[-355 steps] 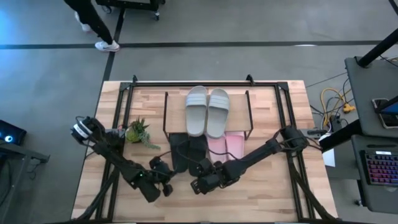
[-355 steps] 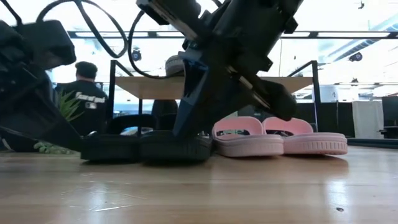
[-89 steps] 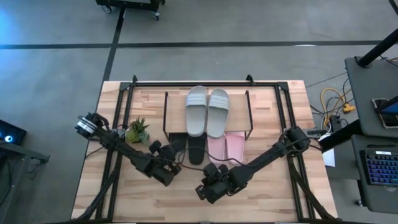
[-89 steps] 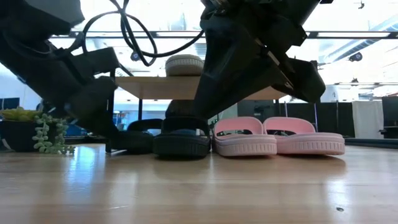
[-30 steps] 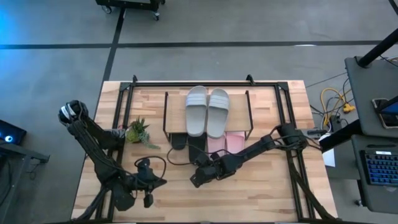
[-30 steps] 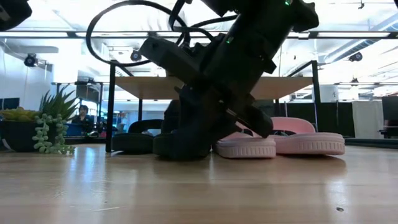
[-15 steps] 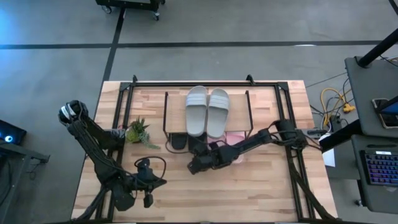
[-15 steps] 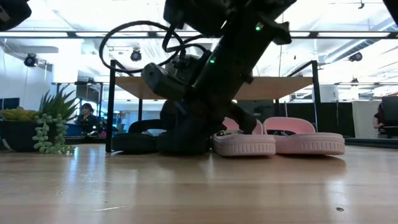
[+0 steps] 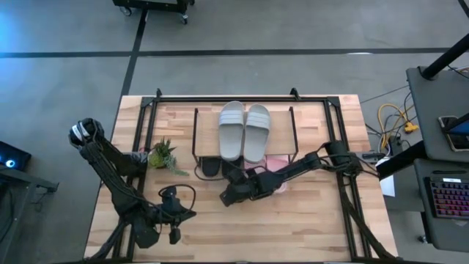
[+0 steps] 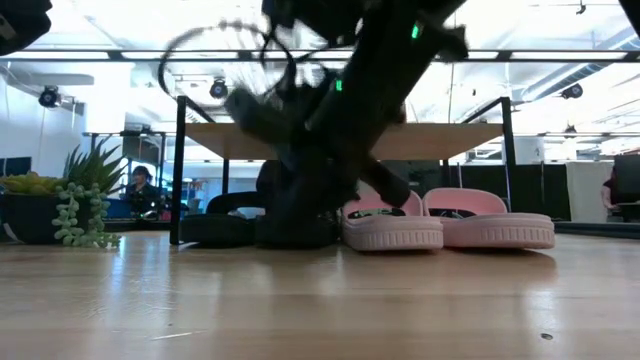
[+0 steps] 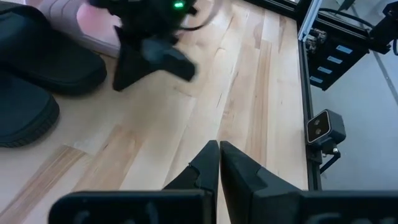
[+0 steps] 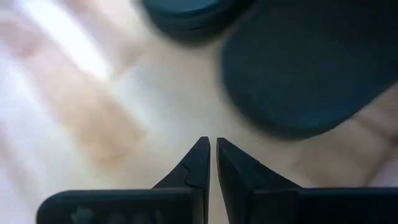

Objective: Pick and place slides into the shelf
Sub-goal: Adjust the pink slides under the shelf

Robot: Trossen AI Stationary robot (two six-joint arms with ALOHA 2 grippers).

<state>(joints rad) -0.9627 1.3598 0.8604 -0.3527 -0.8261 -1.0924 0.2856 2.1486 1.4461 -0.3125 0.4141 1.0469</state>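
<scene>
Your right gripper [image 9: 229, 196] sits low over the table [image 9: 308, 227], just in front of the shelf [image 9: 196, 139], with its two dark tapered fingers [image 12: 200, 163] pressed nearly together and nothing between them. In its wrist view the tips hang over bare wood, close to the rounded ends of the two black slides [image 12: 298, 68]; you cannot tell from any view whether the fingers touch a slide.

Your left gripper [image 9: 174, 236] waits near the table's front left, well apart from the shelf, its fingers [image 11: 205, 167] pinched shut and empty over the planks.

The shelf is a thin black metal frame with a light wooden top board [image 10: 250, 140]. Two pale grey-green slides [image 9: 244, 130] lie side by side on that board, smooth, each with one wide strap. Under it, at table level, the black pair [image 10: 222, 230] sits on the left and the pink pair [image 10: 450, 222] on the right, all matte, soft-edged and thick-soled. The right arm hides part of the black slide [image 10: 300, 232] nearest the pink ones.

The table is pale butcher-block wood with visible grain. A small spiky green potted plant [image 9: 162, 155] stands left of the shelf.
</scene>
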